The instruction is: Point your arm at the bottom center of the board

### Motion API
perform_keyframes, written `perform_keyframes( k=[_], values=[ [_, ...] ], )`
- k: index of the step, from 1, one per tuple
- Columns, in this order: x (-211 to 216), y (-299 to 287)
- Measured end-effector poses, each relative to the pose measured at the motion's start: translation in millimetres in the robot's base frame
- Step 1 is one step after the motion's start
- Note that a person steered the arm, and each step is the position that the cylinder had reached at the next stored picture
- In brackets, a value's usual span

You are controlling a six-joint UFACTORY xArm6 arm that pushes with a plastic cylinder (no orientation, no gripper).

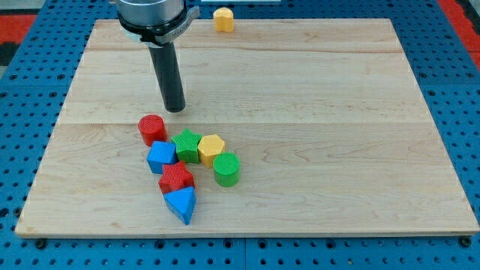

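The wooden board (300, 90) fills most of the frame, resting on a blue pegboard table (457, 45) that shows around its edges. The board's bottom center, the place the task names, lies along the lower edge of the frame, below and to the right of the block cluster.

The arm's dark rod (168, 75) comes down from the upper left of the frame, under a metal collar at the top edge. My tip (175, 109) sits on the board left of center, just above the cluster and a little up and right of the red cylinder (152, 129), apart from it. There is no gripper here, only the rod, so nothing is spread, pressed together or pinched.

The cluster sits in the lower left-center. The green star (186, 145) lies between the blue block (161, 157) on its left and the yellow hexagon (211, 148) on its right, touching both. The green cylinder (226, 168) is just below the yellow hexagon. The red star (176, 177) sits below the blue block, and the blue triangle (181, 204) touches its lower side.

A second yellow block (223, 19) stands alone at the top edge, well apart.
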State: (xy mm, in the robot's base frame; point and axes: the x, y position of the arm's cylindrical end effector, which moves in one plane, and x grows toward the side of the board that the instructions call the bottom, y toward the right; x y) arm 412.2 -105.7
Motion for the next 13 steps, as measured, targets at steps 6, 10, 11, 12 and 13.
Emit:
perform_keyframes(
  k=[6, 10, 11, 12, 13],
  values=[
    [-22, -1],
    [-23, 76],
    [30, 155],
    [125, 228],
    [204, 232]
  ],
)
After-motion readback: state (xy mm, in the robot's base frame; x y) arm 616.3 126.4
